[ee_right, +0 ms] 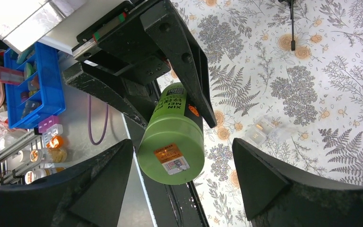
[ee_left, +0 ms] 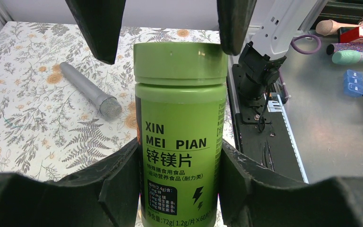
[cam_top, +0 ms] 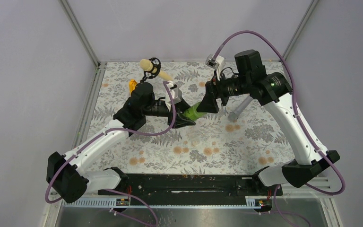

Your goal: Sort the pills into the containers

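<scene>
clamped between the left tool's (ee_left: 178, 149) dark fingers, the green bottle (ee_left: 179, 118) fills the left wrist view, gripped low on its labelled body, cap on. the left arm (cam_top: 99, 142) reaches from its near-left base, elbow bent, wrist turned right over the floral mat (cam_top: 208, 142) on the bench (cam_top: 194, 215). the right arm (cam_top: 295, 127) arches up from the near-right base and folds back leftward. the right tool (ee_right: 182, 149) is spread wide, one finger either side of the cap. the bottle hangs tilted above the mat. a see-through container (ee_right: 264, 130) sits on the mat near the bottle, touching neither tool; a silver microphone (ee_left: 92, 90) lies nearby.
</scene>
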### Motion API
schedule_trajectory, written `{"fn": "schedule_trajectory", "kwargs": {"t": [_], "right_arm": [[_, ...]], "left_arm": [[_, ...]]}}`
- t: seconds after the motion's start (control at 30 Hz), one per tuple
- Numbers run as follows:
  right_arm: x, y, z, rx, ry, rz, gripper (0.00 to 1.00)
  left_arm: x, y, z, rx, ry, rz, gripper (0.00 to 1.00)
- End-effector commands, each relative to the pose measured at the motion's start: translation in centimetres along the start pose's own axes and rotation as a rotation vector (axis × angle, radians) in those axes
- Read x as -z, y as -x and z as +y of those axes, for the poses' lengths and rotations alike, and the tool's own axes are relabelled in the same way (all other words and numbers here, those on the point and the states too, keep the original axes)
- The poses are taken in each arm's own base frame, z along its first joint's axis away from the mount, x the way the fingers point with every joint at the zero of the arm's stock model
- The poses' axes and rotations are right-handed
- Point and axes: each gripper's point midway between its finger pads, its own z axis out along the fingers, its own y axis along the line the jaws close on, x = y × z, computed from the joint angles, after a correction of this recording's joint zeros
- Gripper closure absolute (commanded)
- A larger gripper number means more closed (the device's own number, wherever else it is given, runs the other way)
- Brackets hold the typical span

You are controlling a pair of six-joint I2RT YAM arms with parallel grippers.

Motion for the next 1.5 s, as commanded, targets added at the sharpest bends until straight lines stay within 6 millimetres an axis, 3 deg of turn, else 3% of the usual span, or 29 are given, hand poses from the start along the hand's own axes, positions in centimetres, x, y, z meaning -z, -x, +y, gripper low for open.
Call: {"fn": "schedule_trajectory", "kwargs": {"t": [0.0,0.13,0.3,0.47,0.57,0.67,0.8,0.93,1.0,1.17,1.3,1.37,1.47], "right_arm": [[-0.2,0.1,0.2,0.037,-0.001,-0.009,0.17],[-0.5,0.4,-0.4,-0.045,-0.040,-0.010,0.32],[-1.8,1.1,-1.1,-0.237,-0.074,-0.045,0.64],[-3.2,2.7,-1.6,-0.440,-0.184,-0.177,0.72],[-3.3,3.0,-3.3,-0.744,-0.302,-0.226,0.68],[-2.8,4.5,-3.6,-0.843,-0.323,-0.326,0.60],[-0.8,6.1,-3.3,-0.739,-0.324,-0.393,0.22],[0.5,6.5,-2.3,-0.519,-0.212,-0.413,0.02],[0.9,5.9,-1.2,-0.375,-0.129,-0.367,0.01],[0.6,1.7,2.0,-0.107,0.071,-0.140,0.01],[0.5,-0.1,1.9,-0.015,0.092,-0.058,0.01],[0.1,-0.1,0.7,-0.036,0.049,-0.048,0.03],[-0.7,0.2,-0.4,-0.095,0.014,-0.059,0.15]], "left_arm": [[0.1,4.0,-0.1,-0.129,-0.015,-0.085,1.00],[0.2,4.2,0.4,-0.142,0.024,-0.095,1.00],[0.8,4.5,2.1,-0.167,0.147,-0.118,1.00],[1.3,4.7,3.8,-0.183,0.254,-0.122,1.00],[1.6,4.5,4.4,-0.191,0.295,-0.119,1.00],[1.7,4.5,4.8,-0.188,0.315,-0.111,1.00],[1.6,4.0,4.7,-0.169,0.306,-0.100,1.00],[1.4,3.7,4.4,-0.145,0.283,-0.093,1.00],[1.2,3.7,4.1,-0.140,0.261,-0.093,1.00],[0.8,3.8,2.7,-0.138,0.180,-0.092,1.00],[0.6,3.7,1.8,-0.133,0.123,-0.091,1.00],[0.5,3.6,1.5,-0.132,0.104,-0.090,1.00],[0.4,3.7,1.4,-0.131,0.090,-0.090,1.00]]}}
